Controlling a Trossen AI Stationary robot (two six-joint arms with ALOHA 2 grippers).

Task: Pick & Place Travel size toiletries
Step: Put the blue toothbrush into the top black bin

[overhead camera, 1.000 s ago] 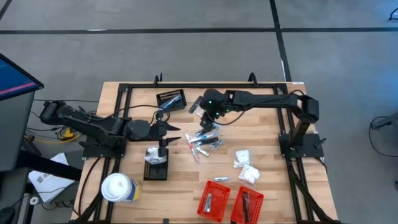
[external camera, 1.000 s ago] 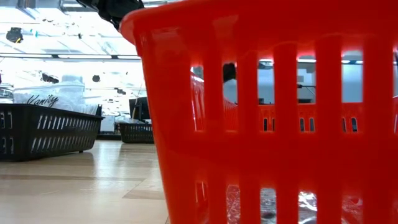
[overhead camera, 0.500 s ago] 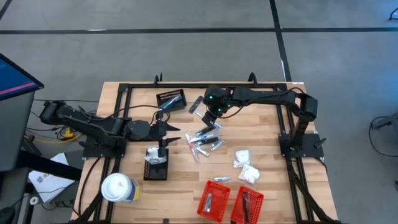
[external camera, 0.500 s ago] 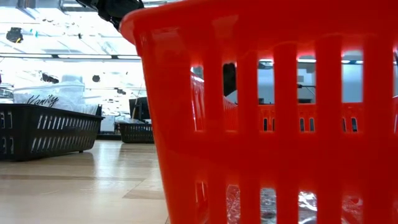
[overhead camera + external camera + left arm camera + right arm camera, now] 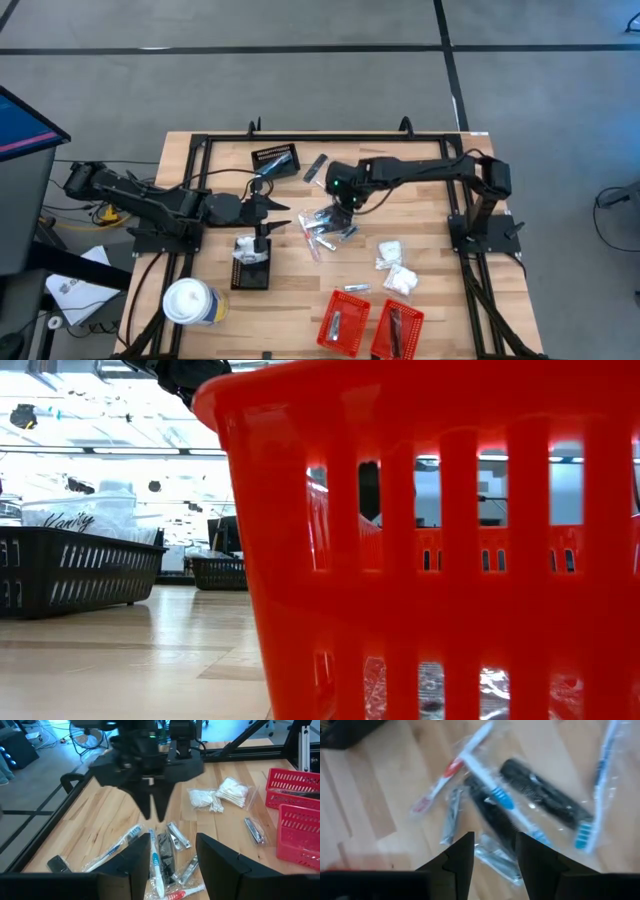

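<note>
Since half a second earlier, the right gripper (image 5: 337,203) has been brought back from the far side of the bench (image 5: 215,180) and is now poised over the far edge of the heap of travel size toiletries (image 5: 328,228). Its jaws are seen parted, with nothing between them.

Two red baskets (image 5: 343,320) are noted at the near edge, each with an item inside, and one of them fills the low view. A white lidded cup (image 5: 190,302) stands at the near left corner. A single nail clipper (image 5: 355,288) lies just beyond the baskets, and clear packets of cotton swabs (image 5: 397,268) lie near it, towards the right.

A black basket (image 5: 252,262) holding white packets is placed left of centre. At mid-bench the heap is recorded as wrapped toothbrushes (image 5: 492,790), black combs (image 5: 545,795) and silvery clippers (image 5: 177,834), all lying loose on the wood.

The left gripper (image 5: 280,208) is held just left of the heap, jaws parted and empty.

A second black basket (image 5: 275,160) is set near the far edge, with one dark stick (image 5: 316,167) lying beside it.
</note>
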